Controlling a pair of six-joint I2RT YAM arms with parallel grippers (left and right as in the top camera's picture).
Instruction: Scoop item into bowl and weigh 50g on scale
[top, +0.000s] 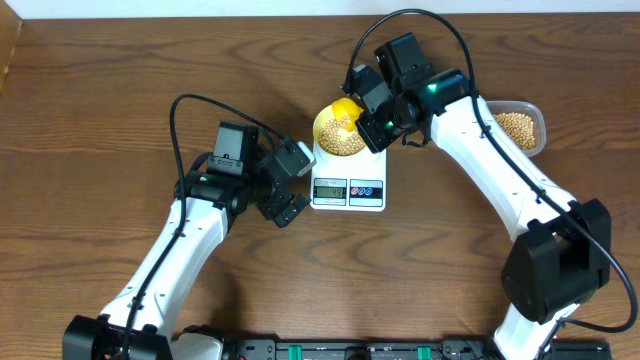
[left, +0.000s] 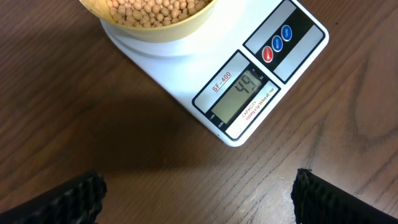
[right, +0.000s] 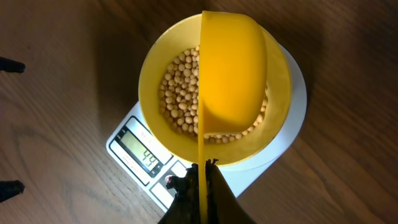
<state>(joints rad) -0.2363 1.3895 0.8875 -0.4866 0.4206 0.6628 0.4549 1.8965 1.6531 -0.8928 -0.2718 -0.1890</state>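
Note:
The pale yellow bowl stands on the white scale and holds tan beans. My right gripper is shut on the thin handle of a yellow scoop. The scoop is turned on its side over the bowl, hiding some beans. The scale's display shows what looks like 49. My left gripper hangs open over bare table just to the left of the scale, its fingers wide apart with nothing between them.
A clear container with more beans sits at the back right, behind the right arm. The left arm reaches in from the front left and the right arm from the front right. Dark wooden table lies all around.

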